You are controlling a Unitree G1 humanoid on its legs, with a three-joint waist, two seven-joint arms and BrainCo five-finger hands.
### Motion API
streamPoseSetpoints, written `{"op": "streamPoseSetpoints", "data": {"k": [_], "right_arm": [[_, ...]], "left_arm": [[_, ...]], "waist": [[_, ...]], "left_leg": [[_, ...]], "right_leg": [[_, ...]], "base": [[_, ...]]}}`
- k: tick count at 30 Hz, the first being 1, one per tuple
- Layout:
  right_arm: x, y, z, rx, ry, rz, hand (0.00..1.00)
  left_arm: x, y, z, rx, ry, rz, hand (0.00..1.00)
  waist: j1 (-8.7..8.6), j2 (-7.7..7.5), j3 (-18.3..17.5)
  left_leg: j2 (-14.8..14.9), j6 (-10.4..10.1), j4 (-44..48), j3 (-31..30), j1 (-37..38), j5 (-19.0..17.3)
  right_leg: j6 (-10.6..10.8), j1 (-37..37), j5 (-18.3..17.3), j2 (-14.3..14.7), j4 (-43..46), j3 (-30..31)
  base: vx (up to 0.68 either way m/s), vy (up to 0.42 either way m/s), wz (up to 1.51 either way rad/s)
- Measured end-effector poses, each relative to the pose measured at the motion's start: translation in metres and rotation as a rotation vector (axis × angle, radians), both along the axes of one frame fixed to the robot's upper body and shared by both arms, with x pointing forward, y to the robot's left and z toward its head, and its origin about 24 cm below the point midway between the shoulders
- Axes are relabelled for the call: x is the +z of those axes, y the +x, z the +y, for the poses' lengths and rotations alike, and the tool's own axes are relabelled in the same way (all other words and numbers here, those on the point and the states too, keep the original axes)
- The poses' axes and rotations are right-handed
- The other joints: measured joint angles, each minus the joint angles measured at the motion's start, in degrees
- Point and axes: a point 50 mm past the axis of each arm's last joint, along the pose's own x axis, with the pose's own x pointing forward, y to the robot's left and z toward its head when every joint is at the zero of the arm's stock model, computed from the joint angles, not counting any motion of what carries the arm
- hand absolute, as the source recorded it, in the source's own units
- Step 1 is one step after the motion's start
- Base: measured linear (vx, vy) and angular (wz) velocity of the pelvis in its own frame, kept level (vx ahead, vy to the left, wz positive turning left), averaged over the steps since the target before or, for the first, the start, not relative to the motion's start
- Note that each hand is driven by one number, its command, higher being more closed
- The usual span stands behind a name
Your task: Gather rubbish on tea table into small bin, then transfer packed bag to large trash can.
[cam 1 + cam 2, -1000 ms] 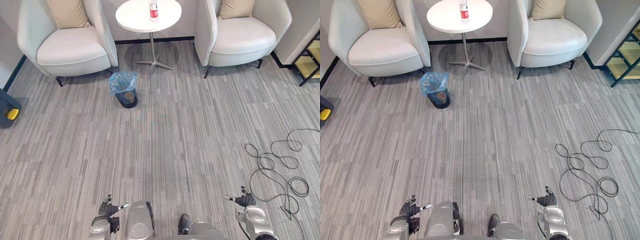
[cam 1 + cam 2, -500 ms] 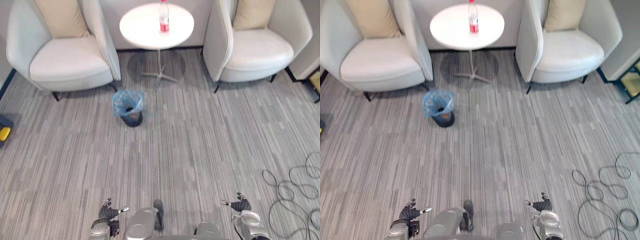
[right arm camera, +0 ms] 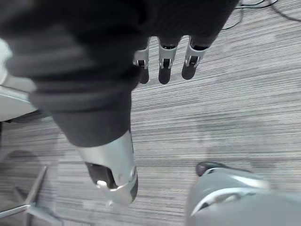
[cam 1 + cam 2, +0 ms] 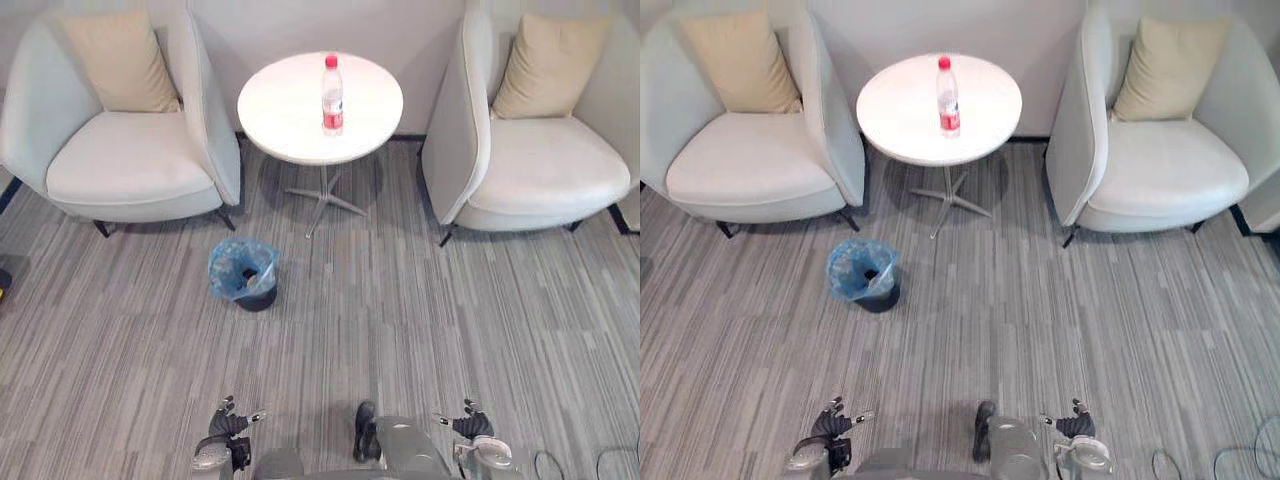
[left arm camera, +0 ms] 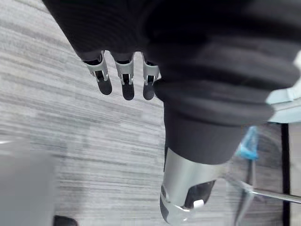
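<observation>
One bottle [image 4: 332, 95] stands upright on the white surface [image 4: 285, 110] between two armchairs [image 4: 125, 170], one cushion [image 4: 118, 62] each. One blue-lined small bin [image 4: 244, 273] sits on the floor [image 4: 400, 310] nearby. Left hand [image 4: 228, 425] and right hand [image 4: 470, 426] hang low, fingers [image 5: 125, 85] loosely straight, empty

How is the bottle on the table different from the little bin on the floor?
The bottle is tall, thin and see-through with a red cap; the bin is short, wide and dark, lined with a blue bag. The bottle stands on the round white table; the bin sits on the grey carpet. The bottle is capped; the bin is open on top. Both stand upright.
</observation>
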Motion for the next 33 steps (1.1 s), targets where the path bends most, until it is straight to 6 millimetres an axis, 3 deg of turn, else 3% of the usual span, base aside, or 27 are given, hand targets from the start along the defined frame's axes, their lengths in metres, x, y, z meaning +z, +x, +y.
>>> {"op": "streamPoseSetpoints", "data": {"k": [1,3,5,7,8,9,10,11,12,14,16,17,19,21,24,25,26,27,28,29,31,33], "right_arm": [[0.001,0.001,0.003,-0.018,0.016,-0.018,0.00],[0.004,0.008,0.005,-0.023,0.023,-0.045,0.00],[0.004,0.010,0.002,-0.037,0.021,-0.050,0.00],[0.005,0.011,-0.001,-0.060,0.012,-0.048,0.00],[0.003,0.008,-0.005,-0.070,0.004,-0.032,0.00],[0.002,0.004,-0.009,-0.068,-0.005,-0.010,0.00],[0.001,0.003,-0.008,-0.062,-0.004,-0.001,0.00],[-0.001,0.002,-0.004,-0.060,0.008,0.007,0.00],[-0.002,-0.001,-0.005,-0.059,0.003,0.021,0.00],[-0.001,0.002,-0.008,-0.052,-0.007,0.019,0.00],[0.000,0.005,-0.007,-0.043,-0.007,0.016,0.00],[-0.001,0.003,-0.007,-0.039,-0.006,0.020,0.00],[-0.002,0.002,-0.005,-0.026,-0.005,0.026,0.00],[-0.002,0.002,-0.004,-0.015,-0.005,0.027,0.00],[-0.002,0.001,-0.006,-0.016,-0.008,0.029,0.00],[-0.002,-0.001,-0.006,-0.017,-0.010,0.033,0.00],[-0.002,-0.002,-0.007,-0.018,-0.010,0.035,0.00],[-0.005,-0.010,-0.007,-0.022,-0.010,0.055,0.00],[-0.007,-0.020,-0.012,-0.033,-0.019,0.081,0.00],[-0.006,-0.020,-0.015,-0.040,-0.025,0.086,0.00],[-0.003,-0.011,-0.017,-0.040,-0.032,0.065,0.00],[-0.005,-0.014,-0.012,-0.058,-0.014,0.058,0.00]], "left_arm": [[0.002,0.006,-0.004,-0.001,-0.008,-0.025,0.00],[0.005,0.010,-0.007,0.000,-0.017,-0.048,0.00],[0.004,0.010,-0.008,0.008,-0.022,-0.047,0.00],[0.004,0.009,-0.007,0.017,-0.025,-0.048,0.00],[0.004,0.009,-0.008,0.018,-0.032,-0.046,0.00],[0.001,0.002,-0.008,0.023,-0.033,-0.029,0.00],[0.000,-0.002,-0.007,0.027,-0.030,-0.017,0.00],[-0.001,-0.006,-0.001,0.037,-0.018,-0.004,0.00],[0.000,-0.005,0.005,0.033,-0.003,-0.001,0.00],[-0.001,-0.005,0.005,0.033,-0.005,0.007,0.00],[-0.002,-0.008,0.006,0.029,-0.001,0.020,0.00],[-0.002,-0.009,0.006,0.024,0.000,0.024,0.00],[-0.003,-0.010,0.006,0.015,0.002,0.028,0.00],[-0.002,-0.009,0.007,0.013,0.007,0.025,0.00],[-0.001,-0.008,0.009,0.016,0.012,0.023,0.00],[-0.001,-0.007,0.009,0.018,0.011,0.021,0.00],[-0.001,-0.007,0.009,0.018,0.012,0.021,0.00],[-0.001,-0.008,0.012,0.016,0.020,0.022,0.00],[-0.001,-0.005,0.010,0.014,0.012,0.022,0.00],[-0.002,-0.004,0.006,0.012,0.001,0.025,0.00],[-0.004,-0.007,0.005,0.017,-0.004,0.035,0.00],[-0.004,-0.005,-0.003,0.034,-0.031,0.021,0.00]], "waist": [[0.86,-0.45,0.3],[1.42,-0.80,0.3],[2.53,-1.19,0.5],[3.06,-1.19,0.6],[3.66,-0.83,0.3],[3.99,0.32,0.0],[4.03,0.26,-0.2],[3.84,-1.05,-0.9],[3.85,-2.20,-1.2],[3.97,-2.26,-1.2],[3.63,-2.46,-1.2],[3.63,-2.49,-1.2],[3.62,-2.46,-1.2],[2.90,-2.11,-1.0],[1.52,-1.37,-0.7],[0.36,-0.67,-0.2],[0.29,-0.81,-0.3],[0.30,-2.41,-0.9],[0.18,-2.34,-0.7],[0.58,-1.10,-0.8],[0.35,-0.60,-0.9],[0.48,-0.21,-0.7]], "left_leg": [[1.5,1.3,5.0,2.5,-3.7,-0.8],[2.3,3.7,3.9,5.8,-9.9,-2.2],[1.1,4.9,-5.6,8.2,-12.9,-3.0],[-2.6,4.7,-20.2,7.9,-13.9,-2.4],[-4.7,3.4,-31.2,7.4,-13.4,0.4],[-5.2,4.7,-36.7,7.0,-12.7,6.5],[-5.3,6.9,-36.2,6.9,-12.6,8.7],[-7.4,9.2,-33.7,7.2,-13.1,5.9],[-8.6,9.8,-31.8,8.0,-13.8,3.1],[-9.4,10.9,-31.5,9.3,-12.5,1.1],[-10.3,11.8,-32.7,10.3,-8.4,-1.0],[-11.0,12.4,-33.6,10.3,-4.9,-2.5],[-11.5,12.7,-35.5,10.2,1.2,-4.5],[-11.2,12.7,-38.6,8.7,5.8,-4.6],[-9.2,12.6,-40.5,6.5,9.7,-4.5],[-8.0,12.6,-40.8,4.5,11.3,-4.5],[-7.6,12.6,-41.4,4.1,12.1,-4.6],[-7.5,9.9,-42.1,3.1,13.3,-4.6],[-7.1,6.9,-42.4,0.7,14.4,-5.9],[-5.7,6.5,-42.4,0.2,14.4,-6.1],[-3.8,4.1,-41.3,-1.2,13.7,-4.6],[-1.5,0.3,-26.7,-2.6,7.3,-2.4]], "right_leg": [[-0.1,3.9,-0.9,0.2,-2.1,0.0],[0.2,8.5,-1.8,-0.1,-5.2,0.2],[0.8,11.0,-2.1,-0.7,-7.2,1.6],[2.4,13.2,-3.0,-2.5,-8.6,2.1],[3.8,14.5,-3.8,-3.4,-9.6,3.0],[5.6,15.4,-5.1,-3.2,-10.0,4.2],[6.2,15.7,-6.0,-3.4,-9.7,4.9],[7.7,16.3,-7.6,-5.5,-9.0,5.0],[8.5,15.5,-8.5,-7.3,-7.0,5.9],[9.0,11.6,-8.3,-8.6,2.5,9.4],[15.1,6.3,-5.0,-10.1,17.1,12.7],[19.2,3.6,-2.7,-11.2,26.5,13.4],[15.4,-0.7,-5.0,-12.9,37.3,9.9],[12.0,-4.2,-7.0,-13.2,38.1,4.6],[10.2,-9.9,-8.2,-11.0,30.5,1.2],[10.0,-12.0,-7.5,-9.4,22.4,2.0],[10.0,-12.4,-6.3,-8.7,17.9,3.0],[10.7,-12.1,-0.3,-7.7,6.7,5.3],[7.0,-11.7,8.1,-7.4,5.1,5.7],[7.0,-11.9,7.6,-6.2,5.8,5.6],[5.8,-11.9,4.3,-5.0,6.5,4.3],[4.4,-8.2,2.0,-3.9,5.0,1.9]], "base": [[0.40,-0.092,0.11],[0.41,-0.048,-0.03],[0.34,0.062,-0.25],[0.33,0.131,-0.15],[0.37,0.213,-0.33],[0.39,0.246,-0.41],[0.42,0.247,-0.23],[0.46,0.219,-0.07],[0.47,0.191,-0.03],[0.54,0.265,-0.17],[0.44,0.202,-0.11],[0.46,0.116,-0.05],[0.49,0.082,0.05],[0.38,-0.010,0.30],[0.40,-0.119,0.47],[0.48,-0.229,0.57],[0.50,-0.280,0.78],[0.43,-0.279,0.74],[0.44,-0.278,0.58],[0.33,-0.216,0.28],[0.30,-0.239,0.14],[0.38,-0.329,0.46]]}}
